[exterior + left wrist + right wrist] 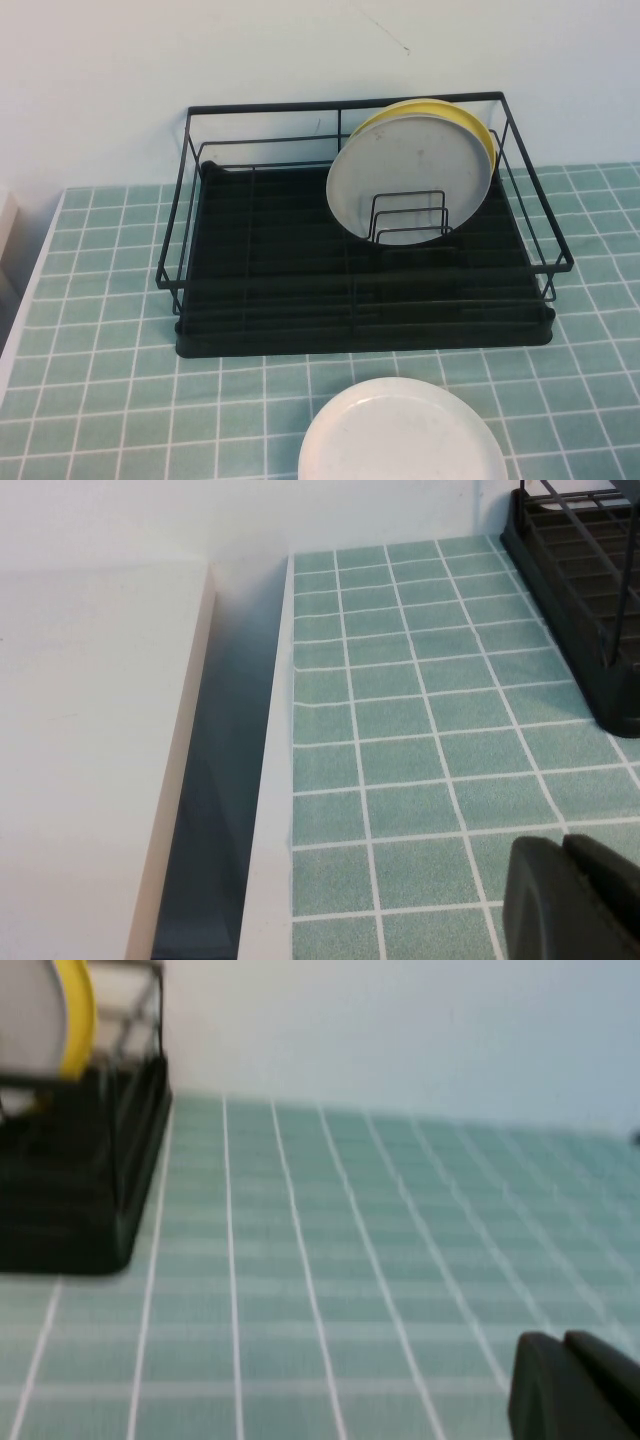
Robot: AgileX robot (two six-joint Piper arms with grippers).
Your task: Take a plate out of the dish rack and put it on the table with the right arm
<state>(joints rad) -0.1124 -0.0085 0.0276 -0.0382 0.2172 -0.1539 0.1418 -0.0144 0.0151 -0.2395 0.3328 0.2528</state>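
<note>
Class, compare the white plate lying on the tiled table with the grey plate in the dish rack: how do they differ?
The white plate lies flat on the table, before the dish rack; the grey plate stands on edge inside it, behind wire dividers. The white plate is glossy cream-white and alone; the grey plate is dull with a yellow plate behind it. Both are round. The left gripper and right gripper sit high over tiles, touching neither.

Right gripper [575,1390]: dark finger tips in view, held well above the table [330,1300]; open or closed not discernible. Dish rack [85,1175] stands on the tiles well apart from the gripper. In the rack, upright: a grey plate [30,1015], a yellow plate [78,1015] directly against it. Bare tiles between gripper and rack.
</note>
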